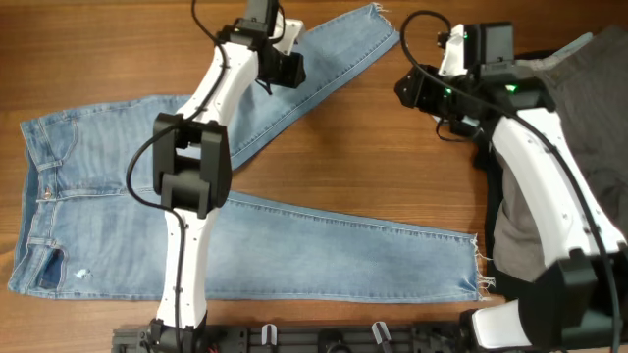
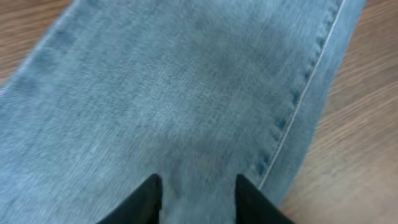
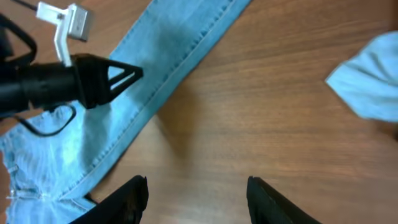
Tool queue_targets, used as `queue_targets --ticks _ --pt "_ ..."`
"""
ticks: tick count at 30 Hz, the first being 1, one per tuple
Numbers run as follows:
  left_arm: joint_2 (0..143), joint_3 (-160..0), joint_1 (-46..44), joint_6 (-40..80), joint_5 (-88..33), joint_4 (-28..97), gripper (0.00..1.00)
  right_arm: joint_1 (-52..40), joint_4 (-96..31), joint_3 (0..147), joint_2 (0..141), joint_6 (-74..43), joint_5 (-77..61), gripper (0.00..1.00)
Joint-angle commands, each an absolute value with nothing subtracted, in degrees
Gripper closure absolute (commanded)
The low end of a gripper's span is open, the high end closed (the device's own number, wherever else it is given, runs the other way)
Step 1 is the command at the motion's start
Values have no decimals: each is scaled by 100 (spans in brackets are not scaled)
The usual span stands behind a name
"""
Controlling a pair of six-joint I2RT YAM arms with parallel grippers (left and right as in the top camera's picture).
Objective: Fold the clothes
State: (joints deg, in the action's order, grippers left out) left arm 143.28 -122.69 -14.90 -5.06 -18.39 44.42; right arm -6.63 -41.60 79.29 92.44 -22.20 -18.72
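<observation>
The light-blue jeans point(image 1: 108, 186) lie flat on the wooden table, waistband at the left, one leg running to the far right point(image 1: 334, 54) and the other along the front point(image 1: 392, 255) with a frayed hem. My left gripper point(image 1: 290, 71) hovers open over the upper leg; the denim point(image 2: 186, 93) fills its wrist view between its fingers point(image 2: 198, 186). My right gripper point(image 1: 420, 90) is open and empty over bare wood point(image 3: 198, 186), right of that leg point(image 3: 168, 50). The grey garment point(image 1: 579, 108) lies at the right edge. A pale-blue cloth point(image 3: 370, 84) shows in the right wrist view.
The left arm's gripper point(image 3: 118, 78) shows in the right wrist view above the jeans leg. The right arm's base and a dark rail point(image 1: 324, 338) run along the table's front edge. Bare wood lies between the two jeans legs point(image 1: 392, 167).
</observation>
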Motion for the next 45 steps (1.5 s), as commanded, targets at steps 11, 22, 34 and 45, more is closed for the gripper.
queue_targets --ticks 11,22,34,45 --pt "15240 -12258 -2936 -228 -2558 4480 58 -635 -4770 7979 8254 -2095 -1061 43" --pt "12838 -12501 -1581 -209 -276 5983 18 -635 -4766 7979 8250 -2099 -635 30" --pt "14418 -12473 1046 75 -1332 7210 85 -635 -4742 7977 8348 -2838 -497 29" --pt "15386 -12540 1868 1284 -589 4106 82 -635 -4598 7977 9214 -3752 -294 30"
